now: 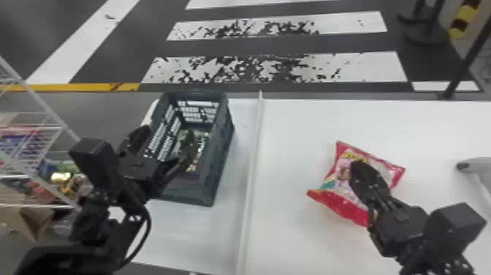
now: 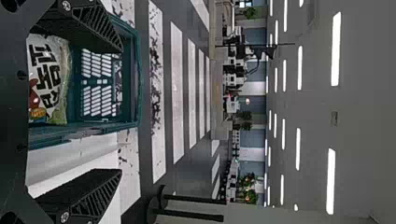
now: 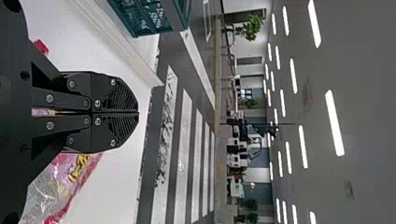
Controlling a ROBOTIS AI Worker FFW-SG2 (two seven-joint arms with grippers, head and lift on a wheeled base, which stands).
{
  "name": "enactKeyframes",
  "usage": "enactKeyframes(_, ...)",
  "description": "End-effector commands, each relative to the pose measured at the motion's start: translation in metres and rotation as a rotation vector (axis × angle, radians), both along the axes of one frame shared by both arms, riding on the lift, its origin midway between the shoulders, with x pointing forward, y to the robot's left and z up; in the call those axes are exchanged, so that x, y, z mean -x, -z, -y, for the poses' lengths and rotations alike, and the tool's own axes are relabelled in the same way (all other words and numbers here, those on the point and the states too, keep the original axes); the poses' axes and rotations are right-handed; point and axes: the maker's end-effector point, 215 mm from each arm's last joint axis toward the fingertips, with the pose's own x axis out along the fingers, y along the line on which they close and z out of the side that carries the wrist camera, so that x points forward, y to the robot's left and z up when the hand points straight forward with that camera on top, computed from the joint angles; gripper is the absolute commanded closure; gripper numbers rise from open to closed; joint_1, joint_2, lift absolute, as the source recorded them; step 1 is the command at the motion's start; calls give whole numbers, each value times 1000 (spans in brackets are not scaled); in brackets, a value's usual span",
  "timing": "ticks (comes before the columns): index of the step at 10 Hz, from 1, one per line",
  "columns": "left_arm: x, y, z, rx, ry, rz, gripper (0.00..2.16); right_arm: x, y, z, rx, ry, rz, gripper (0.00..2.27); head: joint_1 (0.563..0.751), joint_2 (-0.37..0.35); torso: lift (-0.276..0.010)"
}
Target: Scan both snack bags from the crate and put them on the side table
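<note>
My left gripper (image 1: 168, 133) is open at the dark crate (image 1: 223, 146), one finger over its inside and the other beyond its left wall. In the left wrist view, my left gripper (image 2: 121, 109) has its fingers wide apart, and a white and green snack bag (image 2: 48, 79) lies in the crate (image 2: 133, 88). A red and pink snack bag (image 1: 341, 204) lies on the white table, partly covered by my right gripper (image 1: 358, 165). In the right wrist view, my right gripper (image 3: 138, 112) is shut with its tips together, and the red bag (image 3: 65, 186) shows beside it.
A raised white divider (image 1: 252, 172) runs between the crate and the red bag. A grey device (image 1: 475, 165) stands at the table's right side. Wire shelving (image 1: 47, 128) with packaged goods is at the far left. Dark stand posts (image 1: 462, 62) rise beyond the table.
</note>
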Motion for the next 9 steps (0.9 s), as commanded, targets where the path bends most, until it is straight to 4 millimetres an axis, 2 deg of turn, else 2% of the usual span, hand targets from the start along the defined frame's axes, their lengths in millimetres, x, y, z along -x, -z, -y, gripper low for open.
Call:
enactKeyframes(1,4,4,-2,9,-5,-6,90,-2,27,-26,38,-64,-82,2132,695,226,-87)
enactKeyframes(2,5,9,2,16,0,-16,90,-6,39,-36,61,-84,-105,2132,695,255,-87)
enactKeyframes(3,6,13,4,19,5,-22,90,-13,51,-36,88,-87,-128,2132,695,274,-87)
enactKeyframes(5,8,17,5,21,10,-32,100,-29,87,-24,140,-72,-179,2132,695,272,-87)
enactKeyframes(6,10,20,5,22,9,-38,100,-35,102,-12,162,-45,-195,2132,695,267,-87)
enactKeyframes(7,10,22,4,22,8,-42,100,-39,106,-3,166,-19,-196,2132,695,253,-87)
enactKeyframes(9,11,28,5,29,7,-51,103,-33,130,2,172,-8,-228,2132,695,227,-87)
